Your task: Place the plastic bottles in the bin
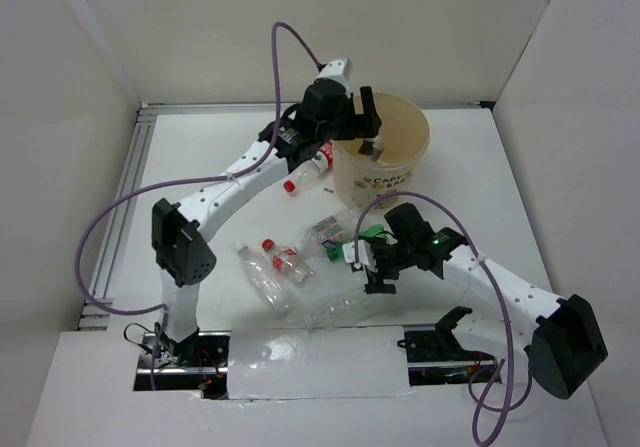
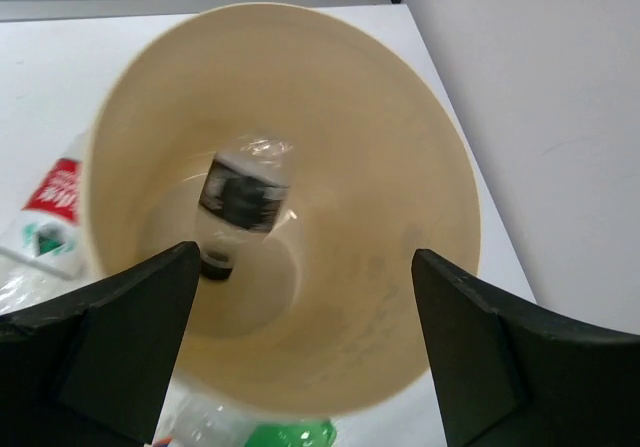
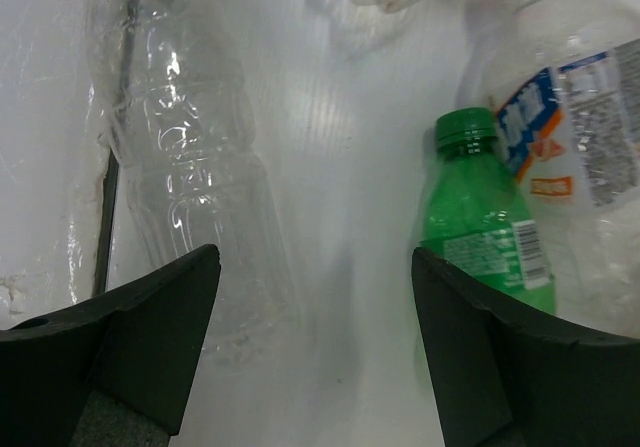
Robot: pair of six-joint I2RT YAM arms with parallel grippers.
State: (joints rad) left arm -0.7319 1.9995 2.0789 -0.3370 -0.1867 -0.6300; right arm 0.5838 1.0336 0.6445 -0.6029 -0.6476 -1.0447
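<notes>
The tan bin (image 1: 400, 172) stands at the back of the table. My left gripper (image 1: 366, 115) hangs open and empty over its mouth. In the left wrist view the gripper (image 2: 305, 259) looks down into the bin (image 2: 400, 167), where a clear bottle with a black label and cap (image 2: 243, 200) lies blurred. A red-capped bottle (image 1: 308, 169) leans by the bin's left side. My right gripper (image 1: 376, 270) is open and empty low over the table. In the right wrist view the gripper (image 3: 315, 259) sits between a clear bottle (image 3: 195, 187) and a green bottle (image 3: 478, 217).
More bottles lie mid-table: a clear one (image 1: 262, 279), a red-capped one (image 1: 285, 258), a crumpled one (image 1: 325, 229) and a clear one (image 1: 345, 307). A blue-orange labelled bottle (image 3: 570, 107) lies beside the green one. White walls enclose the table; a rail (image 1: 120, 207) runs along the left.
</notes>
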